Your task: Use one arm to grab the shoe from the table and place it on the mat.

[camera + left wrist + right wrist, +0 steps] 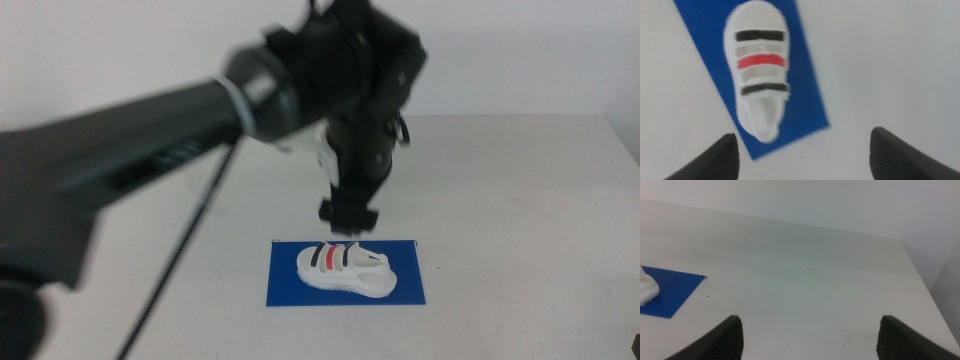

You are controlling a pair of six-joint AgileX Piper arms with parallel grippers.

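Left gripper [348, 222]: centre of the middle view, hanging just above the shoe, jaws spread wide with nothing between them.
Arm [150, 140]: reaches in from the left edge, blurred.
Shoe [345, 270]: lower centre, lying on the mat, clear of the jaws.
Mat [410, 290]: blue, on the table [520, 200].
Right gripper [809, 337]: jaws apart over bare tabletop, holding nothing; mat corner at its view's left edge.
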